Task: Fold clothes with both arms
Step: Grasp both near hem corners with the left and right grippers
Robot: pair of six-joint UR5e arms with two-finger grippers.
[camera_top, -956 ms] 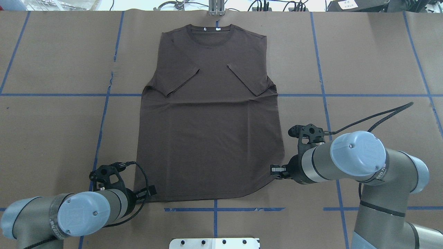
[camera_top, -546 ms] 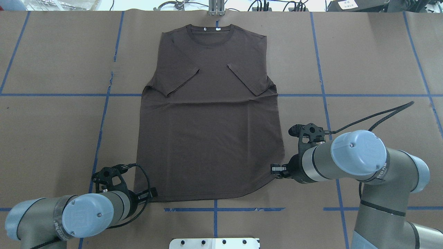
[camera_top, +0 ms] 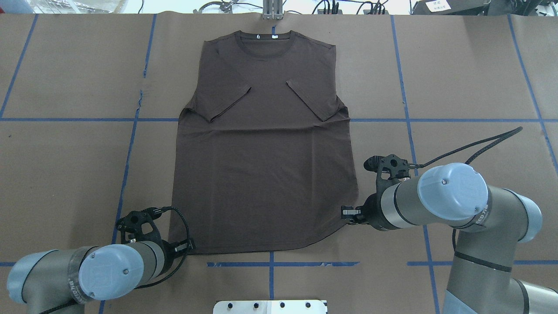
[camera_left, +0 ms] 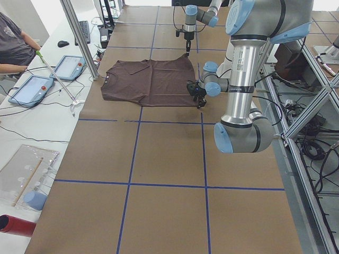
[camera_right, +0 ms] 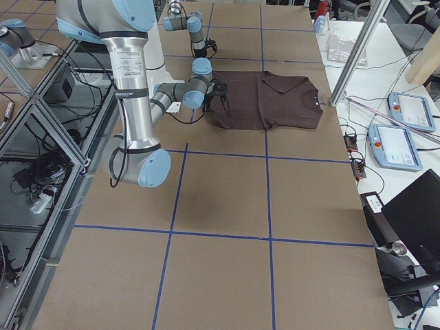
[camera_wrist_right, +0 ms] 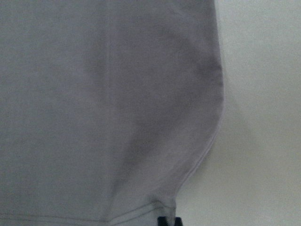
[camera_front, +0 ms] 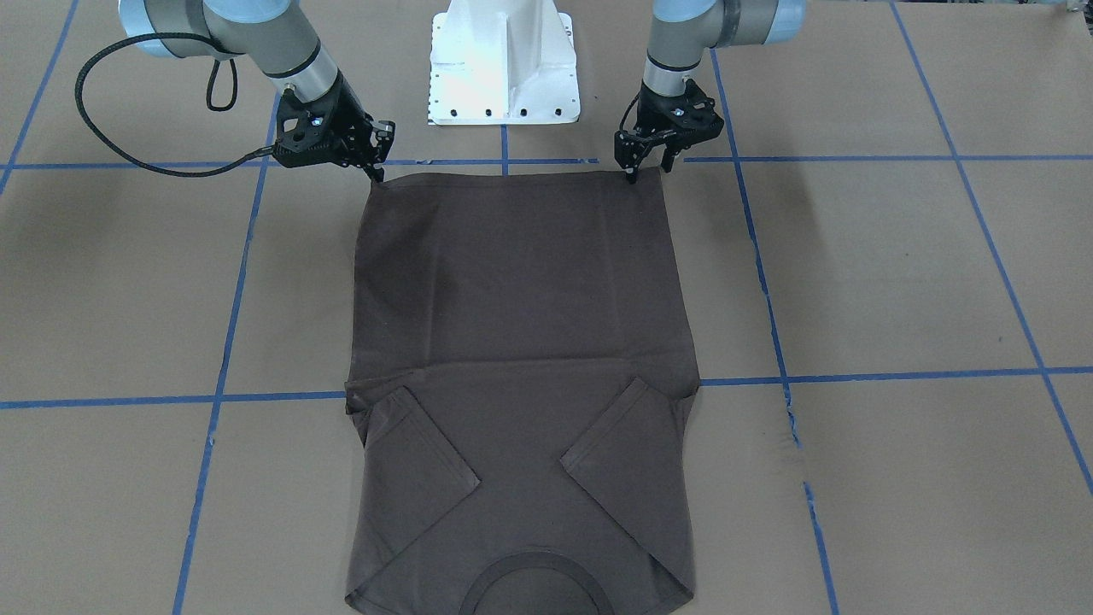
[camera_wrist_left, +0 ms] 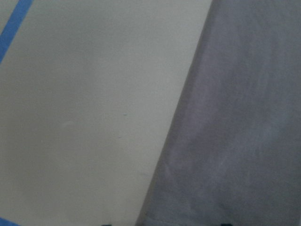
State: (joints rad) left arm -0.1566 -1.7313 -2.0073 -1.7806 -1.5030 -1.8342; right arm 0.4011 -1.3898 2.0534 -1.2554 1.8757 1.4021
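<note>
**Both grippers at the near hem corners, shirt's near-right corner lifted**

Object: dark brown T-shirt (camera_top: 261, 174) lies spread on the brown-paper table (camera_top: 65, 174) with its near-right corner lifted, roughly centred between the arms. Collar (camera_top: 265, 43) is at the far edge and the hem (camera_top: 261, 250) is near the robot. Two small white neck tags (camera_top: 274, 37) show inside the collar. Both short sleeves are folded inward onto the chest: left sleeve (camera_top: 226, 100) and right sleeve (camera_top: 314, 102), their tips angled toward the middle but well apart. Body fabric is mostly smooth, with faint creases across the mid-section.

Left arm (camera_top: 109, 266): comes in low from the near left. The left gripper (camera_front: 648, 171) points down at the near-left hem corner. In its wrist view the two dark fingertips sit far apart at the bottom edge, with the shirt's side edge and hem running between them. Jaws wide, nothing gripped.

Right arm (camera_top: 449, 194): reaches in from the near right, with a black cable (camera_top: 479, 146) looping off behind it. The right gripper (camera_front: 376, 173) is at the rounded near-right hem corner. Its wrist view shows the fingertips almost together, right at the corner, where the hem puckers slightly. Reads as narrow and pinching the fabric.

Surroundings: blue tape lines (camera_top: 130, 144) grid the paper. The white pedestal base (camera_front: 504, 68) stands on the near side between the arms. In the left side view a seated person (camera_left: 13, 42) is at a side bench beside two tablets (camera_left: 32, 87).
</note>
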